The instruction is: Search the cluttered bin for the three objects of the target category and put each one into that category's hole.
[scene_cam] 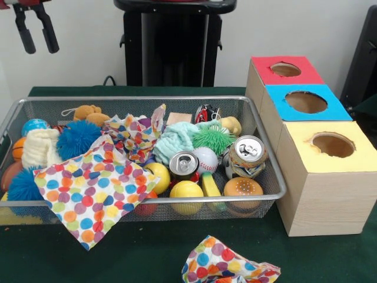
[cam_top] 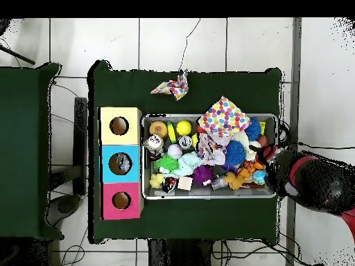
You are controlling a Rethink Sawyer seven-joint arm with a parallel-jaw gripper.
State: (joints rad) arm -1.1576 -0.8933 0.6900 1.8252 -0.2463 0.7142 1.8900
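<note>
The silver wire-mesh bin sits mid-table, full of clutter. It holds two drink cans, a baseball, yellow balls, a toy burger, a green spiky ball, blue spiky balls and a teddy bear. A polka-dot cloth drapes over its front rim. My gripper hangs open and empty, high above the bin's left end in the front view. In the overhead view it is over the right end of the bin.
Three wooden boxes with holes stand in a row beside the bin: red top, blue top, yellow top. The overhead view shows them left of the bin. A second polka-dot cloth lies crumpled on the green table in front.
</note>
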